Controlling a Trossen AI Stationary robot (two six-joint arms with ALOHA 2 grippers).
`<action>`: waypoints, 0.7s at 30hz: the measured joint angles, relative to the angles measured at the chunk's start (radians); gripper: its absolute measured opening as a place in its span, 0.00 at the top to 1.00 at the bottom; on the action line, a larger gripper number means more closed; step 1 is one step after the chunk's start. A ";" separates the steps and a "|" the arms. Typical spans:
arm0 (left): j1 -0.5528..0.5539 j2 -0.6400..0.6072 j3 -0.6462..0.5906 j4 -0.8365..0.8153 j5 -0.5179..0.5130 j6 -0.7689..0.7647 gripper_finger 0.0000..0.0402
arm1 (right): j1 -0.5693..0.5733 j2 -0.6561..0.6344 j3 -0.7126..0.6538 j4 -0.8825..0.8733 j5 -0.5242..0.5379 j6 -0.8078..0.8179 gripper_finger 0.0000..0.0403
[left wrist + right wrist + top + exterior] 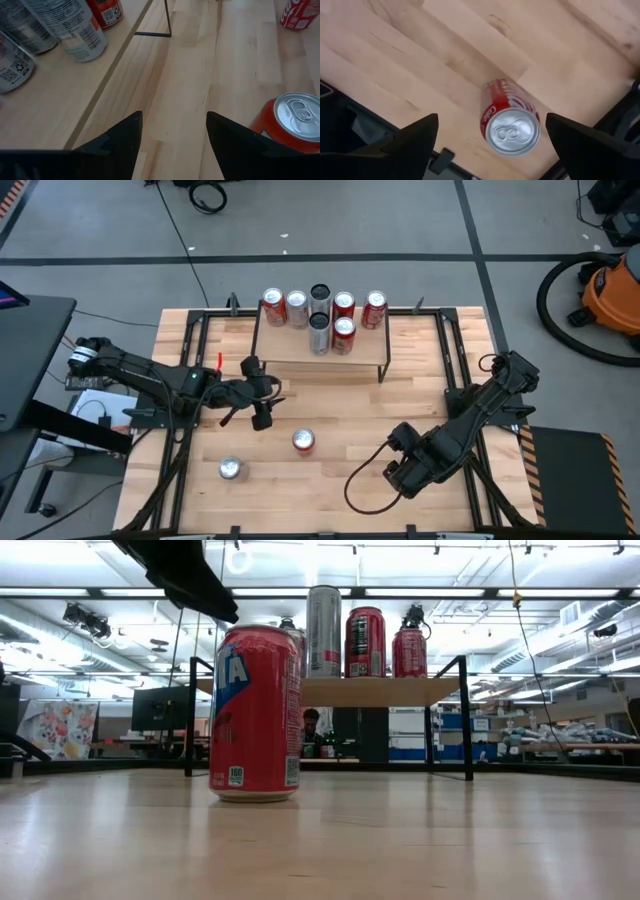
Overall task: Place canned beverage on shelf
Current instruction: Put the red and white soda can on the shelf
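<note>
The shelf (322, 350) stands at the table's far middle with several red and silver cans (320, 315) upright on its plank top. A red can (304, 442) stands upright on the table in front of it and fills the low view (255, 710). My left gripper (262, 394) is open and empty, left of this can and near the shelf's front. In the left wrist view the can (292, 122) lies beside the open fingers (172, 117). My right gripper (400, 465) is open over the table's near right. Its wrist view shows another red can (510, 122) upright on the table beyond its fingers (492, 116).
A can with a silver top (230, 470) stands near the table's near left corner. Black frame rails (455, 380) run along the table's sides. A black cable loop (365, 480) lies by the right gripper. The shelf's thin black legs (466, 720) stand on the tabletop.
</note>
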 joint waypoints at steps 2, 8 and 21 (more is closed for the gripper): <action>0.000 0.000 0.000 0.000 0.000 0.002 0.43 | 0.005 0.000 0.000 0.003 -0.002 0.038 0.06; 0.000 0.000 0.000 -0.004 0.000 0.002 0.43 | 0.010 0.000 -0.086 0.047 -0.038 0.104 0.06; 0.000 0.000 0.000 -0.016 0.026 -0.004 0.43 | 0.009 0.001 -0.245 0.169 -0.132 0.119 0.06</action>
